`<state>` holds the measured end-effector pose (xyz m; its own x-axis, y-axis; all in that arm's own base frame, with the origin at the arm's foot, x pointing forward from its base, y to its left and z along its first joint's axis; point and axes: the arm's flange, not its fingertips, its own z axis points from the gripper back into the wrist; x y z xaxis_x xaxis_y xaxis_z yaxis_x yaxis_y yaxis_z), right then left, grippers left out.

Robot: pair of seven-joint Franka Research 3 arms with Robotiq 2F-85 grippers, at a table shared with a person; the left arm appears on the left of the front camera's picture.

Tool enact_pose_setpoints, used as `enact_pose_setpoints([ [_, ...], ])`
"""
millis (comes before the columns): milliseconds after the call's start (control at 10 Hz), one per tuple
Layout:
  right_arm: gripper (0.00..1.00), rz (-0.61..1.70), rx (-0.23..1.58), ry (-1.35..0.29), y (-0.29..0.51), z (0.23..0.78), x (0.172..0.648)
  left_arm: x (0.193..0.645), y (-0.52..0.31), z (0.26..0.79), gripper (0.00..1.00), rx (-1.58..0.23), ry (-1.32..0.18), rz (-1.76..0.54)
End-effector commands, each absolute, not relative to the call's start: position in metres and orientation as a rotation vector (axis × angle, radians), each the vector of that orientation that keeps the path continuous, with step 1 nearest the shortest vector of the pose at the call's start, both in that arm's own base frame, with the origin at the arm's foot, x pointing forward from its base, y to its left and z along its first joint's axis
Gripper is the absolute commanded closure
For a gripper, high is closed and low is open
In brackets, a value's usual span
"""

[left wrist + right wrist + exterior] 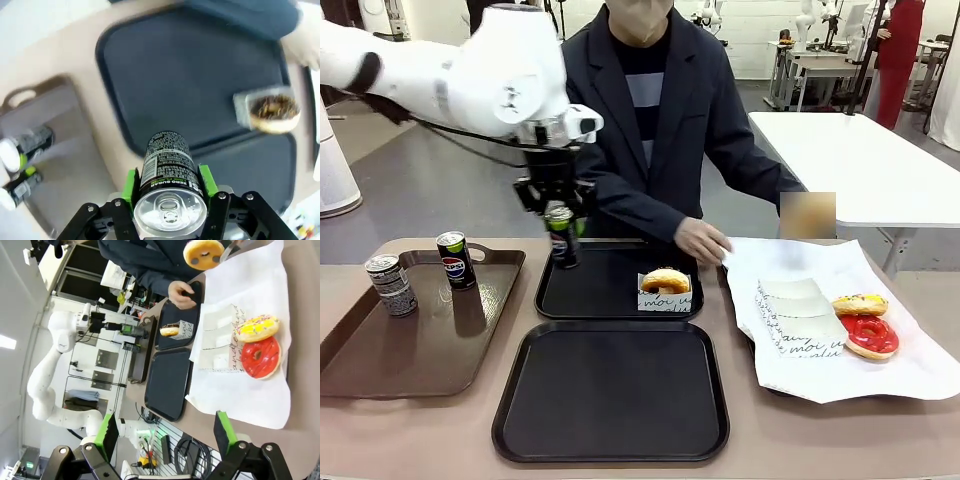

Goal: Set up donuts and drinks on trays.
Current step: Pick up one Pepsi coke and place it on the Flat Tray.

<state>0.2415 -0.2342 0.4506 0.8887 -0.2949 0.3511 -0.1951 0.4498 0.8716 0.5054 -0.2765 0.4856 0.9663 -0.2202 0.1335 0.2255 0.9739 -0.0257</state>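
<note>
My left gripper (560,222) is shut on a dark Pepsi can (562,240), upright at the left part of the far black tray (605,300); whether the can touches the tray I cannot tell. In the left wrist view the green pads (131,182) clamp the can (167,172). A glazed donut (665,279) in a white sleeve sits on that tray's right side. The near black tray (610,395) is bare. My right gripper (166,435) is open off to the side, holding nothing. A yellow donut (256,327) and a red donut (259,356) lie on the white paper (240,395).
Two more cans (455,260) (392,285) stand on the brown handled tray (420,350) at the left. The person's hand (700,240) rests at the far tray's back right corner. Paper sleeves (798,315) lie on the white sheet. Another yellow donut (202,252) hangs above the paper.
</note>
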Motion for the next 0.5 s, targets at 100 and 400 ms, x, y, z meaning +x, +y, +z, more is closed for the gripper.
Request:
enact_pose_setpoints([
  [100, 0.00, -0.055, 1.135, -0.523, -0.236, 0.451, 0.244, 0.411, -0.126, 0.509, 0.42, -0.075, -0.095, -0.255],
  [400, 0.00, -0.055, 1.135, -0.523, -0.236, 0.451, 0.244, 0.448, -0.179, 0.505, 0.42, -0.057, -0.078, -0.257],
])
